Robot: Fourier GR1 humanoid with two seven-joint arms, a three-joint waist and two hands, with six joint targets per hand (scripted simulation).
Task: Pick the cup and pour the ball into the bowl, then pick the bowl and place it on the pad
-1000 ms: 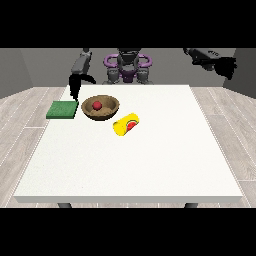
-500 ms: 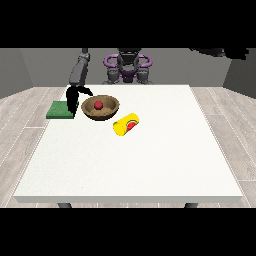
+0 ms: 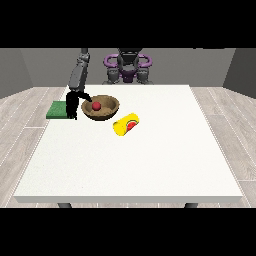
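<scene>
Hand [image 3: 74, 103] at view's left just beside bowl [image 3: 101, 108].

A bare test room: white table [image 3: 130, 160], grey walls, wood-plank floor [image 3: 20, 115].

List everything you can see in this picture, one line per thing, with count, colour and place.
table: one, white, fills the middle of the view.
pad: one, green, flat at the table's far corner at the view's left.
bowl: one, brown, on the table just right of the pad.
ball: one, red, inside the bowl.
cup: one, yellow with a red print, lying on its side in front of the bowl, to its right.
floor: grey planks around the table.
robot body: one, grey and purple, behind the table's far edge.
hand at the view's left: one, black, pointing down between pad and bowl, at the bowl's left rim.
</scene>
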